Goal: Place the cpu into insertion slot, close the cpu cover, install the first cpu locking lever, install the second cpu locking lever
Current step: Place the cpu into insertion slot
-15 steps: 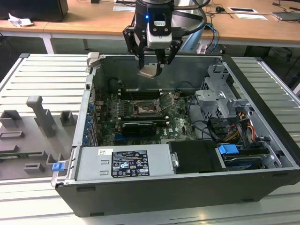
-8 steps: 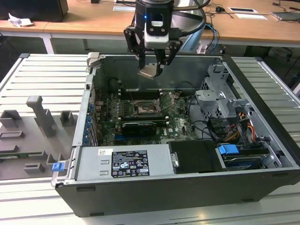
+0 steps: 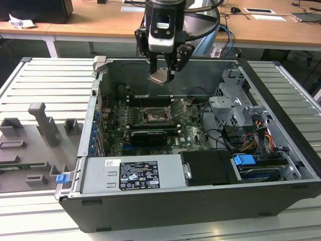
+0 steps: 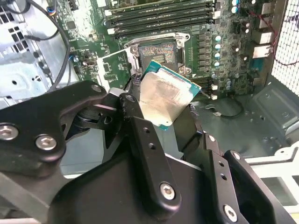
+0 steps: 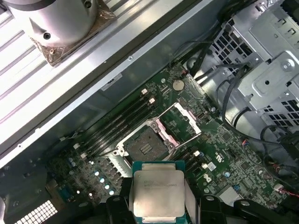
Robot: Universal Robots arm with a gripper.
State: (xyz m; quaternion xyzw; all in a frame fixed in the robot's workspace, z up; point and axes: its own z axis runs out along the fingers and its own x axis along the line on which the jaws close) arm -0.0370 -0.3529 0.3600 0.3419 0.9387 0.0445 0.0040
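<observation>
I've got the cpu (image 5: 158, 191) clamped in the gripper (image 3: 164, 74), hanging high over the case (image 3: 165, 211). The slot (image 5: 145, 147) lies bare, its cover (image 5: 164, 130) flipped up: nothing seated yet, and insertion, closing and locking are all left.

Silver-faced cpu (image 5: 157, 193) with a teal-green edge, green motherboard (image 5: 224, 140), black memory slots (image 4: 161, 18), dark insertion slot (image 5: 144, 148) rimmed silver, bright blue clip (image 3: 245, 161).

The arm (image 3: 166, 6) is seen reaching straight down, the wrist (image 3: 163, 27) held vertical. The pincer (image 3: 165, 74) is pointed downward, and its black fingers (image 4: 140, 135) are clamped on opposite edges of the cpu (image 5: 158, 193).
</observation>
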